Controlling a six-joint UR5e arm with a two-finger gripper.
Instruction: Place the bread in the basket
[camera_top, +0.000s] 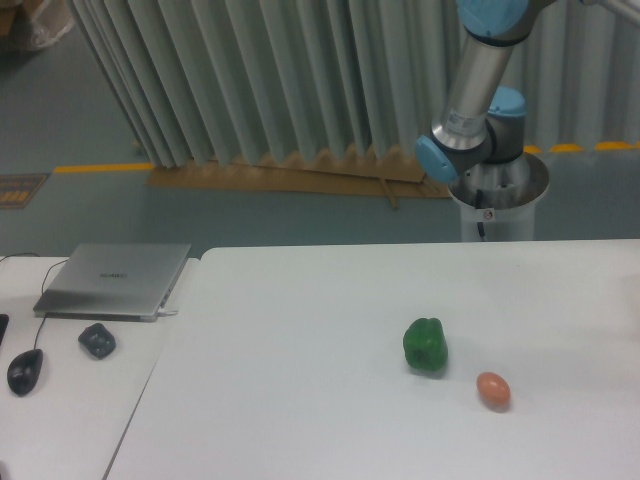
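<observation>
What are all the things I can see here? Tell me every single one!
green pepper: one, green, on the white table, right of the middle
egg: one, brown-orange, on the table, just right of and nearer than the pepper, not touching it
laptop: one, silver, closed, on the side desk at left
mouse: one, black, corded, at the desk's left edge
small dark lump: one, dark grey, beside the mouse, below the laptop
curtain: one, pale grey, pleated, behind the table
bread: none in view
basket: none in view
robot arm: one, silver with blue joints, top right on a metal pedestal; its end effector is out of frame
</observation>
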